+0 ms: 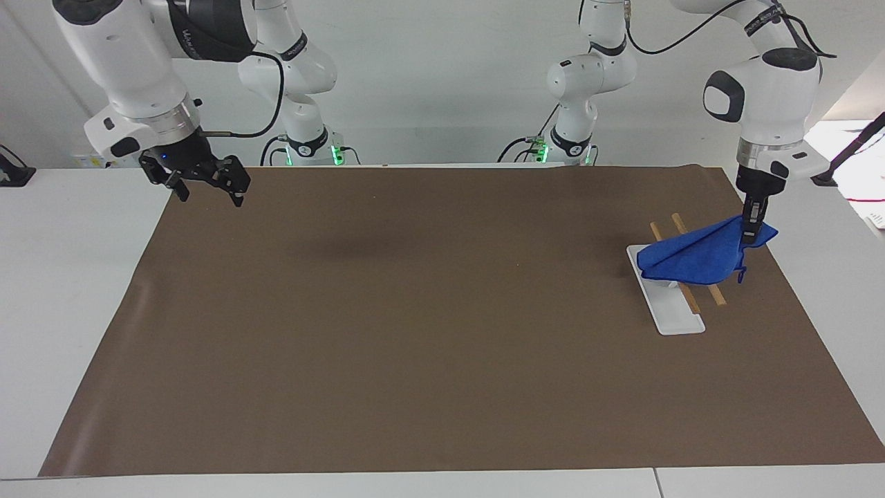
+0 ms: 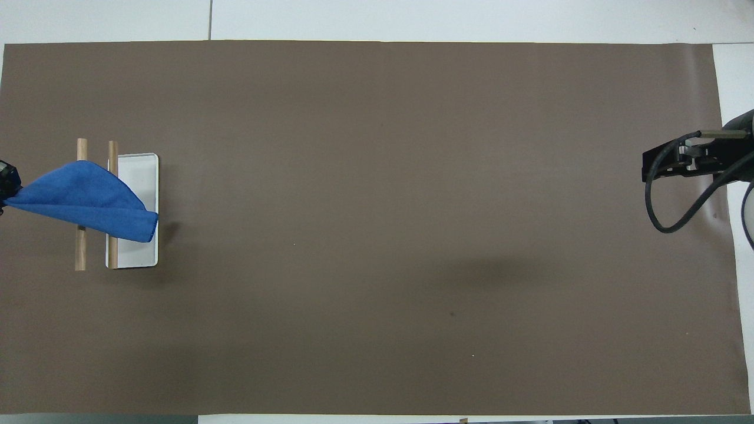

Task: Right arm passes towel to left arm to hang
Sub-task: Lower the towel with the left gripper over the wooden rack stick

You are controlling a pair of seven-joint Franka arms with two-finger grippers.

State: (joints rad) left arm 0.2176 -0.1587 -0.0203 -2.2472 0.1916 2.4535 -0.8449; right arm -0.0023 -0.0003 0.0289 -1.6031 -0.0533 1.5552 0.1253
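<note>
Two grippers logged on my feed: my right gripper [image 1: 205, 188] hangs spread wide and empty over the brown mat's [image 1: 442, 311] edge at its own end of the surface. My left gripper [image 1: 751, 225] pinches one corner of the blue towel [image 1: 695, 254], which drapes across two wooden rods [image 1: 700, 275] above a white tray [image 1: 674, 318] at the left arm's end.

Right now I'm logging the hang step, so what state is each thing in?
towel: draped across the rack's rods, one corner held.
left gripper: shut on the towel's corner.
right gripper: open, empty, waiting over the mat's edge.
rack: standing on the mat, two wooden rods level.
</note>
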